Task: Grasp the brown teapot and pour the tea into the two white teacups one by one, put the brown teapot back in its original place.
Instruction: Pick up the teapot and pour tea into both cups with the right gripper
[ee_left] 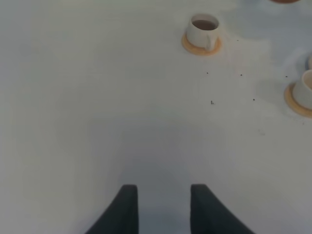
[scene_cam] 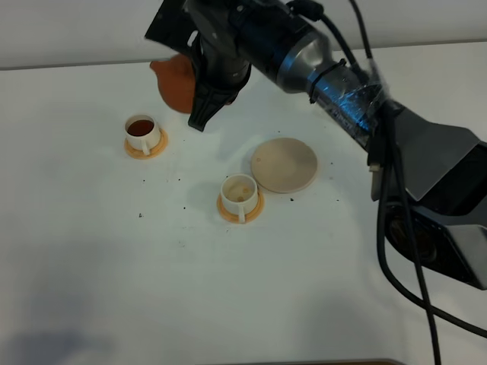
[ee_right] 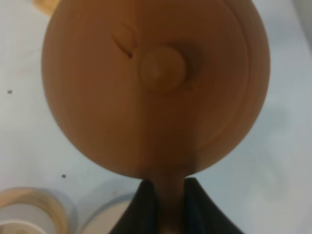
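My right gripper (ee_right: 165,200) is shut on the straight handle of the brown teapot (scene_cam: 176,82) and holds it in the air at the back of the table. The teapot fills the right wrist view (ee_right: 156,83), lid knob facing the camera. One white teacup (scene_cam: 142,132) on its orange saucer stands at the left and holds dark tea; it also shows in the left wrist view (ee_left: 204,30). The other white teacup (scene_cam: 240,195) stands near the middle on its saucer with only traces inside. The beige trivet (scene_cam: 284,164) lies bare beside it. My left gripper (ee_left: 163,204) is open over bare table.
The table is white (scene_cam: 114,274), with small dark specks between the cups. My right arm (scene_cam: 335,84) reaches across from the right over the back of the table. The second cup's edge shows in the left wrist view (ee_left: 304,92).
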Tool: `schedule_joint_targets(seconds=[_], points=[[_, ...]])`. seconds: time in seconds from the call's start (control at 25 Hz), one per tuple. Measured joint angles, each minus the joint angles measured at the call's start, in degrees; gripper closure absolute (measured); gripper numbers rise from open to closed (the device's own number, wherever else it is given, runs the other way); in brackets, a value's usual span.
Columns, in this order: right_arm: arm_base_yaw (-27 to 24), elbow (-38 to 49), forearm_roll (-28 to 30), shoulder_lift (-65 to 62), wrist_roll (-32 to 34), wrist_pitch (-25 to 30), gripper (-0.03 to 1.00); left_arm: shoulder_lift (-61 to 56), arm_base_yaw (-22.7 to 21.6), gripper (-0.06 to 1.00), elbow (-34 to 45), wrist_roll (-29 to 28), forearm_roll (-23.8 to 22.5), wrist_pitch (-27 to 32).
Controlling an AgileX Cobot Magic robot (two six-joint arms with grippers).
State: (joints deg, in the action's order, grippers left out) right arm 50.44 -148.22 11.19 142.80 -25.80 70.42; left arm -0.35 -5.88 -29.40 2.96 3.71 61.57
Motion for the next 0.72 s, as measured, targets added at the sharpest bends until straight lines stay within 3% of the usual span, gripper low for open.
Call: schedule_joint_targets(seconds=[0.24,0.72], points=[[-0.25,5.14,0.09,-5.05,3.36,0.15,0.88,0.00,0.00,0.68,0.00,0.00,0.00,0.00],[-0.50,34.21,0.17,-21.30,9.08,0.13,0.88,0.00,0.00,0.68,0.00,0.00,0.00,0.00]])
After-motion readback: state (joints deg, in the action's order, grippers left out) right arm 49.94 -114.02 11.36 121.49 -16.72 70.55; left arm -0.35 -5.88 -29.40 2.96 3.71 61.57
